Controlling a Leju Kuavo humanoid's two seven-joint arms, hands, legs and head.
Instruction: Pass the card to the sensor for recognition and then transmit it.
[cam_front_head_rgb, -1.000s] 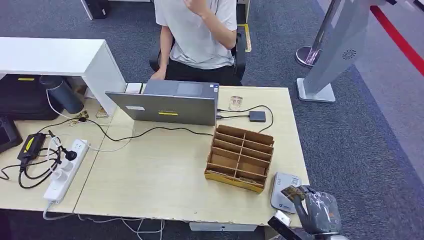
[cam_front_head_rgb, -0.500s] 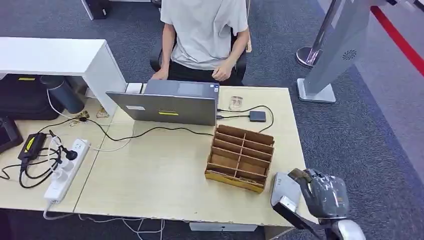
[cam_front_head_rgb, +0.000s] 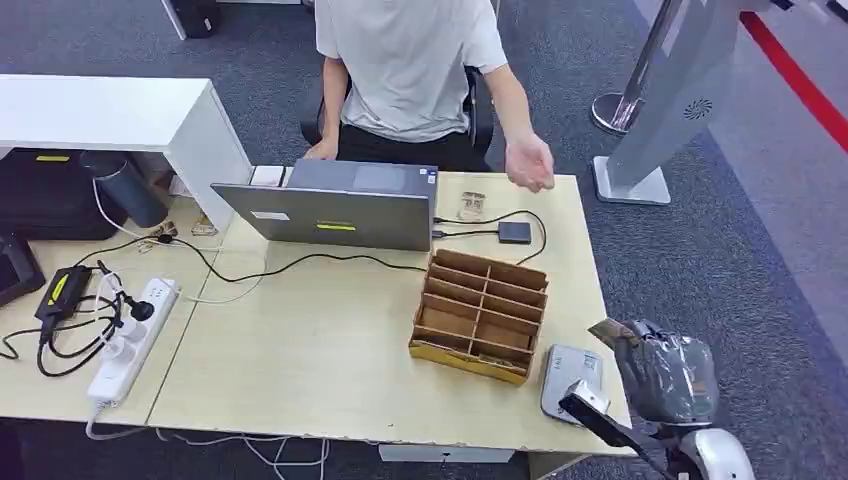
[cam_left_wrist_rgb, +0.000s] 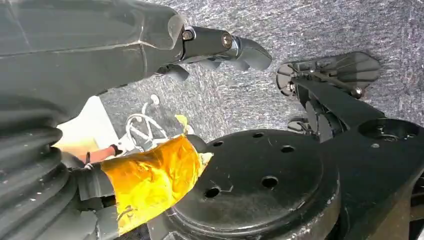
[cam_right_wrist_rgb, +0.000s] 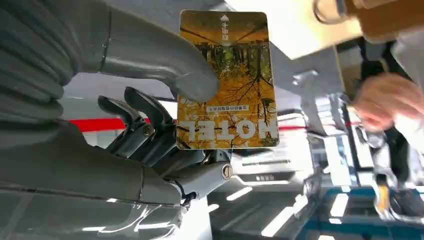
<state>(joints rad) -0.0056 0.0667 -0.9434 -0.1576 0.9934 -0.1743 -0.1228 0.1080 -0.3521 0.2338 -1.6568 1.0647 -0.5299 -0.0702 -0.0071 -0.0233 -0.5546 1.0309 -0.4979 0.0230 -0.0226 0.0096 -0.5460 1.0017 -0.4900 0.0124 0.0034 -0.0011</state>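
In the head view my right hand (cam_front_head_rgb: 665, 375) hovers off the table's near right corner and pinches a yellow hotel card (cam_front_head_rgb: 610, 331) that sticks up toward the far side. In the right wrist view the thumb (cam_right_wrist_rgb: 192, 82) presses on the card (cam_right_wrist_rgb: 235, 95), which reads HOTEL, with the dark fingers behind it. The grey card sensor (cam_front_head_rgb: 568, 380) lies flat on the table just left of this hand. A person in a grey shirt sits behind the table and stretches one hand (cam_front_head_rgb: 530, 163) out over its far right corner. My left hand (cam_left_wrist_rgb: 220, 47) hangs over carpet, holding nothing.
A cardboard compartment box (cam_front_head_rgb: 482, 315) stands left of the sensor. An open laptop (cam_front_head_rgb: 335, 210), a small black box (cam_front_head_rgb: 515, 232) on a cable and a power strip (cam_front_head_rgb: 130, 340) share the table (cam_front_head_rgb: 320, 350). A grey gate post (cam_front_head_rgb: 665, 100) rises at the far right.
My right hand has lifted the card away from over the sensor, up and to the right. The person lowered an arm and now reaches a hand toward the table's right side.
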